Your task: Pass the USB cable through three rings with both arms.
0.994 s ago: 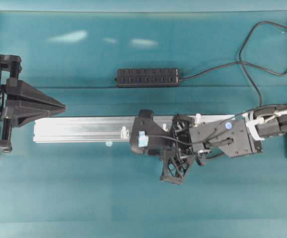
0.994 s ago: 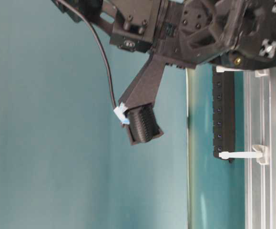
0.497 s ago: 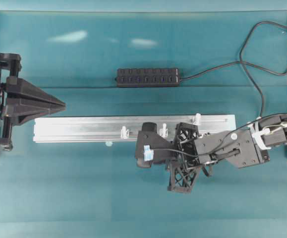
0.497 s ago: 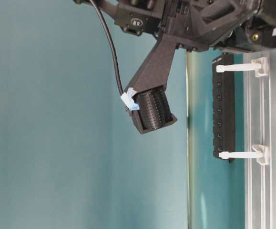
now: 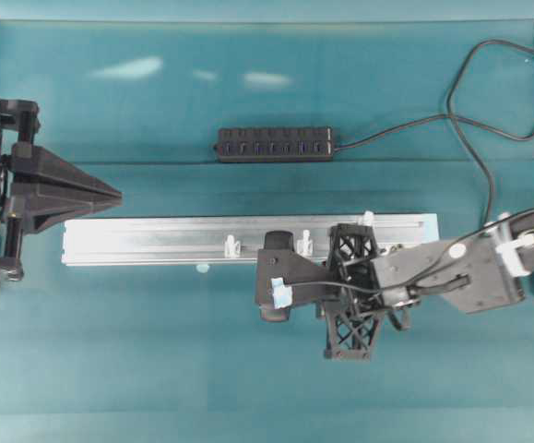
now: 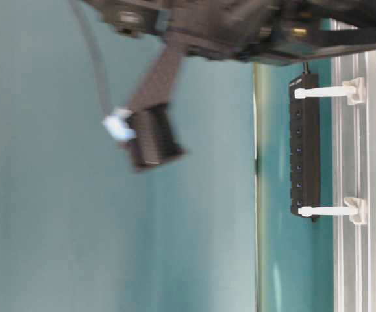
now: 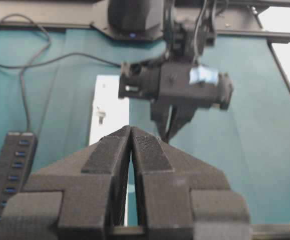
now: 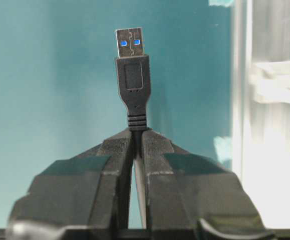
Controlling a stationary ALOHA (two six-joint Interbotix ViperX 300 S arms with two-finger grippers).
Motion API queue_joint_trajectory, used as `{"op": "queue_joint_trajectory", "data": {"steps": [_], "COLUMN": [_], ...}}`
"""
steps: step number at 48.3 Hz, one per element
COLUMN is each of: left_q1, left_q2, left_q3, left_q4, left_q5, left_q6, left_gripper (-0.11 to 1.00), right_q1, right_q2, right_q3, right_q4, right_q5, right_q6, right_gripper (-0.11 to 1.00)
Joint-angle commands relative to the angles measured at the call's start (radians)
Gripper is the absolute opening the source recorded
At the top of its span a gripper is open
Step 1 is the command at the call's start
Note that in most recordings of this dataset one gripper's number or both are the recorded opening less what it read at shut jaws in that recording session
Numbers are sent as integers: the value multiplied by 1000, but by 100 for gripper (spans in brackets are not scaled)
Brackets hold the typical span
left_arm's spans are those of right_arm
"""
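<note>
The USB cable's plug (image 8: 132,65) sticks out past my right gripper (image 8: 137,131), which is shut on the cord just behind it. From above, that gripper (image 5: 265,293) points almost straight down just in front of the silver rail (image 5: 147,240), and the thin cord (image 5: 326,282) trails back along the arm. Three whitish rings (image 5: 232,246) (image 5: 304,243) (image 5: 368,220) stand upright on the rail, and none has the cable through it. My left gripper (image 5: 119,196) is shut with nothing in it, off the rail's left end, pointing right (image 7: 130,129).
A black multi-port hub (image 5: 276,144) lies behind the rail, and its cord loops off to the far right (image 5: 477,157). The teal table shows in front of the rail (image 5: 156,351). In the table-level view the right gripper (image 6: 152,136) is blurred.
My right gripper, still shut on the cable, has drawn back to the right and off the rail toward the table's front. The left arm has not moved.
</note>
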Motion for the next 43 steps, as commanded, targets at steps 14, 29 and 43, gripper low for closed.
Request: {"op": "queue_joint_trajectory", "data": {"steps": [14, 29, 43], "left_q1": [-2, -2, -2], "left_q2": [-2, -2, -2], "left_q3": [-35, -35, -35], "left_q4": [3, 3, 3], "left_q5": [-5, -5, -5], "left_q6": [3, 2, -2], "left_gripper": [12, 12, 12], "right_q1": [3, -25, -58], "right_q2": [-155, -265, -350], "right_q3": [-49, -17, 97], "right_q4": [-91, -156, -160], "right_q5": [242, 410, 423], "right_q6": [-69, -89, -81], "right_gripper": [-9, -9, -9]}}
